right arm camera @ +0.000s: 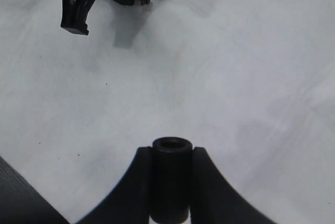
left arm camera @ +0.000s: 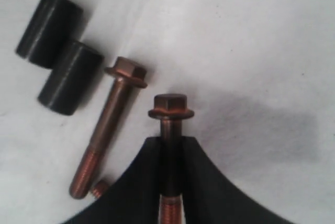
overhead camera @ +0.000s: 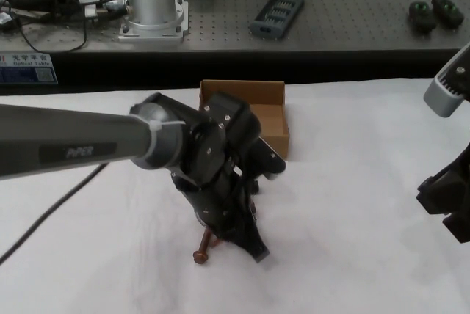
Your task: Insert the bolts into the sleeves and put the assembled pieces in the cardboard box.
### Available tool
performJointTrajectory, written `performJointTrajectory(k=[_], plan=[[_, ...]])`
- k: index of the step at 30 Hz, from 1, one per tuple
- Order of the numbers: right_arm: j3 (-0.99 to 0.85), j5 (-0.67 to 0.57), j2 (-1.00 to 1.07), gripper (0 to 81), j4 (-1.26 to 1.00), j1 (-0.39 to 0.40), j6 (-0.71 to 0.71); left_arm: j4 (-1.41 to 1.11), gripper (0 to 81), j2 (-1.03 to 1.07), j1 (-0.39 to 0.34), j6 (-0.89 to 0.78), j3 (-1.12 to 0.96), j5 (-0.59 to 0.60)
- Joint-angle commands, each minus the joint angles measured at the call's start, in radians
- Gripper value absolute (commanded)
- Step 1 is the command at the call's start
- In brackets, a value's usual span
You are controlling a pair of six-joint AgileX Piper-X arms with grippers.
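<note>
My left gripper (left arm camera: 171,143) is shut on a copper bolt (left arm camera: 170,110) just below its hex head, holding it low over the white cloth. Beside it lie a second bolt (left arm camera: 109,130) and two black sleeves (left arm camera: 48,28) (left arm camera: 70,77); the threaded tip of a third bolt (left arm camera: 99,187) shows by the finger. In the high view the left gripper (overhead camera: 231,244) points down in front of the cardboard box (overhead camera: 275,119), and another bolt's head (overhead camera: 200,256) sticks out at its side. My right gripper (right arm camera: 171,153) is shut on an upright black sleeve (right arm camera: 171,182), bore end showing.
White cloth (overhead camera: 352,182) covers the bench. The right arm (overhead camera: 448,200) is at the right edge, away from the box. Behind the cloth, the metal breadboard holds a post base (overhead camera: 152,13), a black tool rack (overhead camera: 277,11) and cables.
</note>
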Motion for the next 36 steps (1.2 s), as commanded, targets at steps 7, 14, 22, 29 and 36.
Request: performJointTrajectory(k=[7, 14, 22, 29, 36], plan=[[-0.002, -0.06, -0.014, 1.9, -0.005, -0.006, -0.008, -0.044, 0.6, -0.172, 0.003, -0.19, -0.01, -0.006], [-0.002, -0.197, -0.014, 1.9, -0.015, 0.005, -0.008, -0.151, 0.6, -0.285, 0.033, -0.378, 0.061, 0.147], [-0.002, -0.387, -0.014, 1.9, -0.199, 0.013, 0.079, -0.599, 0.6, -0.467, 0.131, -0.673, 0.328, 0.359], [0.073, -0.548, -0.014, 1.9, -0.528, 0.014, 0.212, -0.945, 0.6, -0.57, 0.178, -0.849, 0.418, 0.506], [0.149, -0.642, 0.042, 1.9, -0.797, 0.014, 0.379, -1.006, 0.6, -0.573, 0.178, -0.967, 0.416, 0.622]])
